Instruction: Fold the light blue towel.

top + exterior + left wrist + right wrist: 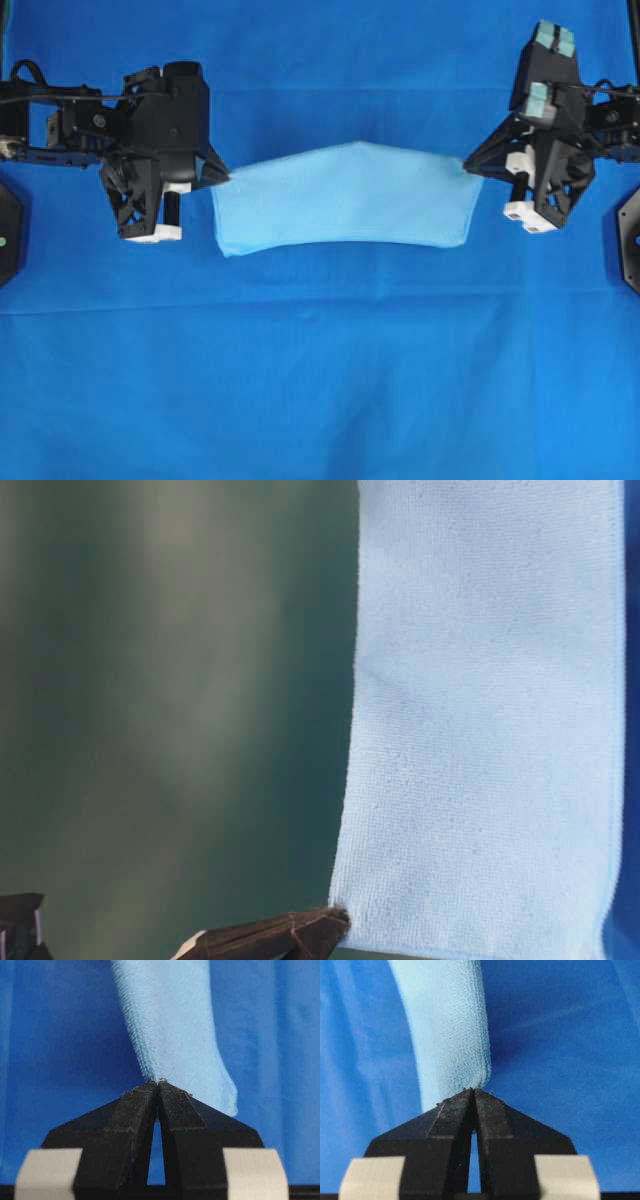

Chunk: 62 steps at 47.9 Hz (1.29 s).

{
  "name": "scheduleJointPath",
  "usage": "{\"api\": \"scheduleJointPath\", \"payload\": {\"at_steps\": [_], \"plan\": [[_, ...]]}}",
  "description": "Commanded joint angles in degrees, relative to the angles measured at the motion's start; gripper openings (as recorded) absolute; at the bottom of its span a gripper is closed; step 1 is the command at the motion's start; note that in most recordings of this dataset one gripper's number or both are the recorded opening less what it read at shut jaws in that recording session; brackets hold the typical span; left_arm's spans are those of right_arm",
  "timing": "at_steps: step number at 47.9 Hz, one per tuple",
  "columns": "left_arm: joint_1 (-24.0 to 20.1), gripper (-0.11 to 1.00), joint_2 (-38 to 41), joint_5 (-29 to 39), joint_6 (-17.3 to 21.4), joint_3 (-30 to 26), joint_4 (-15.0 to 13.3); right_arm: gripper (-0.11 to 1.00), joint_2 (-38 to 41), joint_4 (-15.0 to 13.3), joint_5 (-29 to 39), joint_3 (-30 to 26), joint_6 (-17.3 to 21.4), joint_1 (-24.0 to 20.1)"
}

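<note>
Black fingertips of the left gripper pinch one corner of the light blue towel; the right gripper pinches the opposite corner — cloth hangs doubled between them above the royal-blue sheet; first fold looks under way, not yet laid flat.

A deep royal-blue sheet with faint creases covers the counter; behind it lies a blurred dark green backdrop.

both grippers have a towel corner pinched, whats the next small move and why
Probably carry both corners together toward the near edge and lower them. The left gripper and right gripper are each shut on the light blue towel, which hangs stretched between them over the blue sheet, not yet laid flat.
</note>
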State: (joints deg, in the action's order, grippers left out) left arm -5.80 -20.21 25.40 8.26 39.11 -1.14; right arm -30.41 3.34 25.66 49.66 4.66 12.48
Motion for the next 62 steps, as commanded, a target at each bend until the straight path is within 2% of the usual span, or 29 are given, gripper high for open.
{"api": "scheduleJointPath", "payload": {"at_steps": [1,12,20,32,43,54,62], "plan": [[1.93,0.01,-0.44,-1.58,-0.18,-0.62,0.00,0.01,1.14,-1.41,-0.97,-2.20,0.18,1.76],[9.05,0.01,2.99,-9.84,-0.35,-1.32,-0.09,0.01,6.42,-6.06,-4.04,-5.45,0.09,8.35],[13.27,0.01,6.24,-14.68,0.70,-3.52,0.00,0.01,12.04,-9.67,-6.68,-10.11,-0.26,12.30],[16.79,0.01,10.81,-18.72,5.01,-8.26,0.00,0.01,20.13,-13.71,-10.11,-18.54,-0.62,14.24],[17.49,0.01,14.15,-21.18,8.35,-10.81,0.00,0.01,25.66,-14.33,-11.16,-24.79,-0.88,14.15],[17.49,0.01,14.94,-21.53,9.14,-10.99,0.00,0.01,26.19,-14.24,-12.04,-24.87,-0.88,14.24],[17.40,0.01,17.05,-24.87,9.76,-12.48,0.00,0.01,24.96,-14.33,-11.95,-23.38,-0.79,14.77]]}}
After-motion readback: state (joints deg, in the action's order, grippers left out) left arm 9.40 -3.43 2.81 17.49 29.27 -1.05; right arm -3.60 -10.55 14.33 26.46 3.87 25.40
